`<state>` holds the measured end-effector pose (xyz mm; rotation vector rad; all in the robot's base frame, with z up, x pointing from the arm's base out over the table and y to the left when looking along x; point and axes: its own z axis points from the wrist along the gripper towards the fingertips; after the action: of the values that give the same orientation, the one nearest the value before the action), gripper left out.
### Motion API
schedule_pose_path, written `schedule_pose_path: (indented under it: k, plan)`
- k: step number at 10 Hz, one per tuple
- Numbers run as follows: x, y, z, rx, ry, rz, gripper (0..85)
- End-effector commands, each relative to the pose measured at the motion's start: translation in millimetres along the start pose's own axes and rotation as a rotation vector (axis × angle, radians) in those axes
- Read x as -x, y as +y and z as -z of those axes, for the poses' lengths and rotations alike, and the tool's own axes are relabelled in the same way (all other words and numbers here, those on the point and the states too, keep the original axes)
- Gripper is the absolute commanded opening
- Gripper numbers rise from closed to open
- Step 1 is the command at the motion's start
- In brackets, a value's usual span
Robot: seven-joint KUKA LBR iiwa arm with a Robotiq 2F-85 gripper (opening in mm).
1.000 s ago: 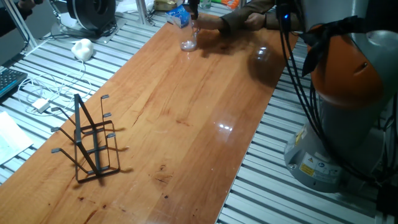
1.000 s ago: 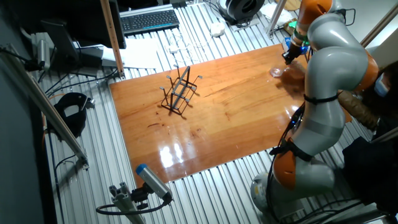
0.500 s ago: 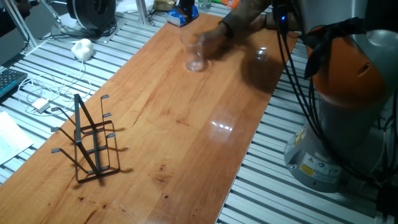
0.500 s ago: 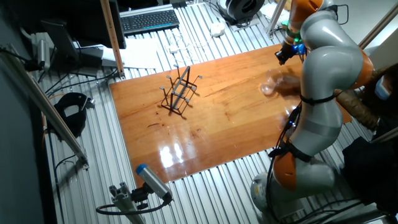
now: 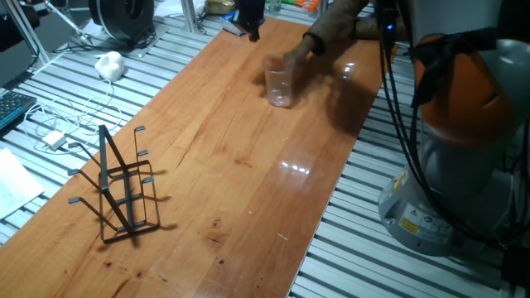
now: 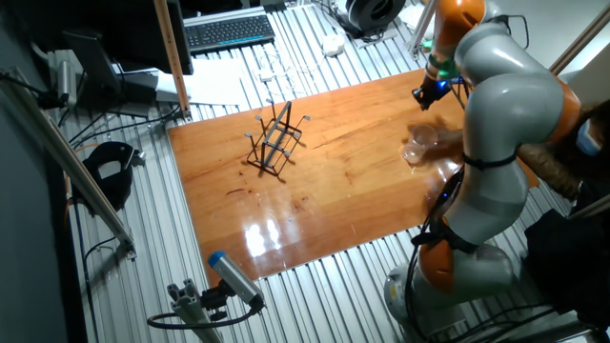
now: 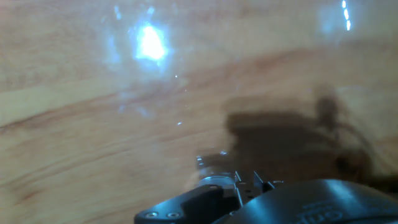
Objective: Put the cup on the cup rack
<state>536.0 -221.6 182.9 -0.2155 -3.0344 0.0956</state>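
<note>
The clear cup (image 5: 279,84) stands upright on the wooden table, right of its middle; it also shows in the other fixed view (image 6: 417,148). A person's brown-sleeved arm (image 5: 327,29) reaches down to it, hand right at the cup. The black wire cup rack (image 5: 120,184) stands near the table's left end, far from the cup (image 6: 274,143). My gripper (image 5: 248,23) hovers over the table's far edge, apart from the cup and empty (image 6: 423,94). Its fingers are too dark and small to read. The hand view is blurred and shows only bare table wood.
The arm's orange and grey base (image 5: 464,124) stands right of the table with black cables (image 5: 389,91). A blue object (image 5: 236,25) lies at the far edge by the gripper. A white lump (image 5: 109,64), cords and a keyboard (image 6: 229,31) lie off the table.
The cup has slid from beside the gripper at the far edge toward the table's middle, along with the person's hand. My gripper shifted slightly the same way as the cup.
</note>
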Motion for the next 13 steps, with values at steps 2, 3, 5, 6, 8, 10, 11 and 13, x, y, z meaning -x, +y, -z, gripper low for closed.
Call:
schedule_pose_path:
  k: [2,3,5,6,8,10,11,13]
  plan:
    - [-35.7,37.1,-4.1,-0.010,-0.009,-0.035,17.0]
    - [-54.6,42.8,-6.8,-0.018,-0.019,-0.048,17.0]
    - [-75.0,41.9,-9.9,-0.039,-0.034,-0.041,34.0]
    - [-81.0,36.5,-12.9,-0.056,-0.049,-0.024,34.0]
    - [-82.0,8.0,-22.8,-0.034,-0.072,0.029,34.0]
    - [-73.0,-26.7,-36.1,-0.002,-0.099,0.090,34.0]
    - [-64.4,-43.0,-37.3,0.013,-0.097,0.117,34.0]
    - [-44.7,-65.2,-32.7,0.023,-0.088,0.154,34.0]
